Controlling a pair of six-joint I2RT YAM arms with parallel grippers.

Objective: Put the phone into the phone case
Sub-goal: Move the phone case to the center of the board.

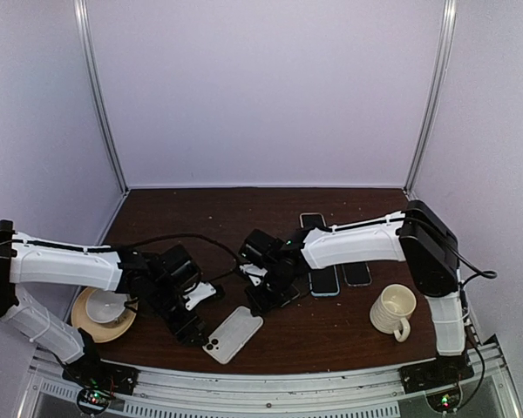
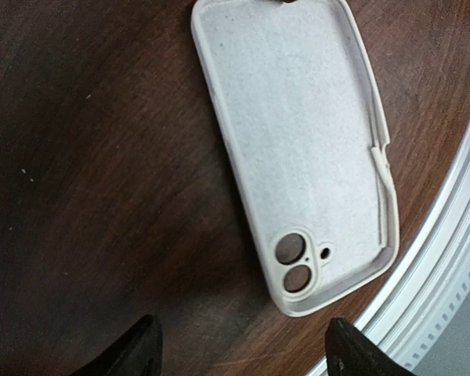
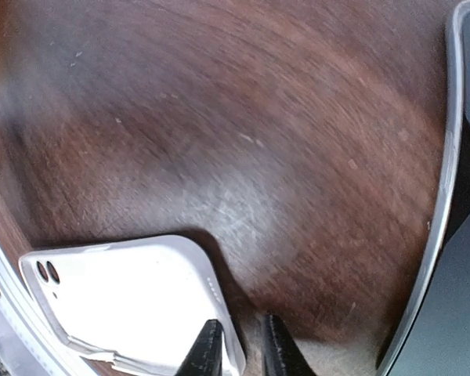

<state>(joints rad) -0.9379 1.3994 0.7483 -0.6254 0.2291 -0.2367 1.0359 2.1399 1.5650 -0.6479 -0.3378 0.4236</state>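
Left gripper (image 2: 243, 352) is hanging wide open over the case (image 1: 234, 333), which is lying hollow-up at lower centre of the worktop (image 1: 209, 218). Right gripper (image 3: 239, 352) is standing narrow at its corner, hold unclear. Phone (image 1: 324, 280) is lying centre right.

Pale lilac walls (image 1: 261, 87) with metal corner posts (image 1: 100, 96) enclose a dark brown wooden table (image 1: 209, 218).
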